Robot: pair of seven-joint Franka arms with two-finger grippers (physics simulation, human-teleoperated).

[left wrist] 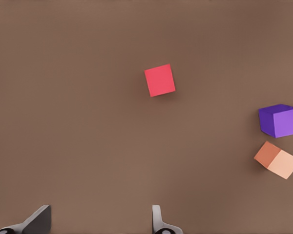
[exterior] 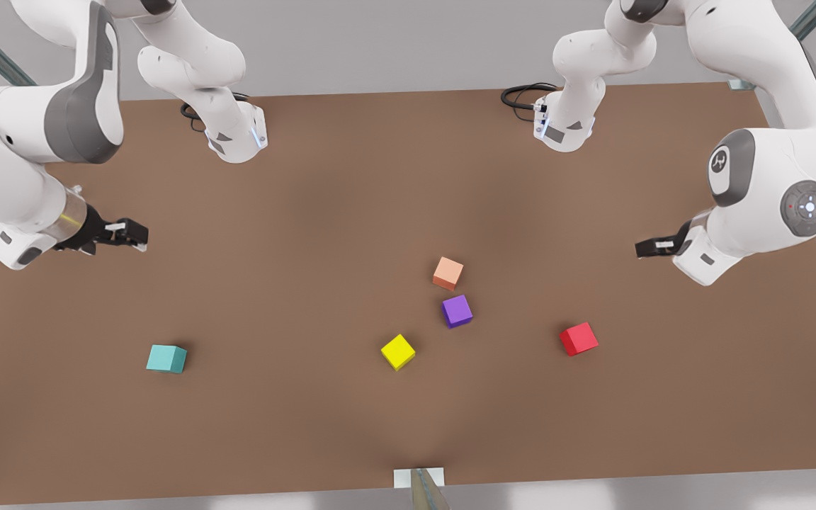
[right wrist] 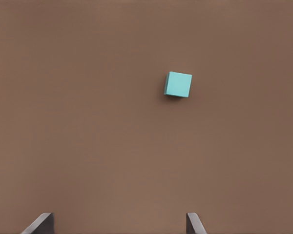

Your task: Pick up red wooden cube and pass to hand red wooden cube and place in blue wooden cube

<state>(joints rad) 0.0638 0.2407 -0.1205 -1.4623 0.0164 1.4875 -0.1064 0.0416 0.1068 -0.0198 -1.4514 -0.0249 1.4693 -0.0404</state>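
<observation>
The red wooden cube point(exterior: 579, 338) lies on the table point(exterior: 309, 212) near the purple cube point(exterior: 457, 311), well below the empty, wide-open left gripper point(exterior: 652, 247). The right gripper point(exterior: 132, 234), also spread and empty, hangs above the blue wooden cube point(exterior: 166, 358).

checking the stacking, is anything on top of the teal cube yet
No, the teal cube has a bare top. The red cube sits apart on the table.
</observation>
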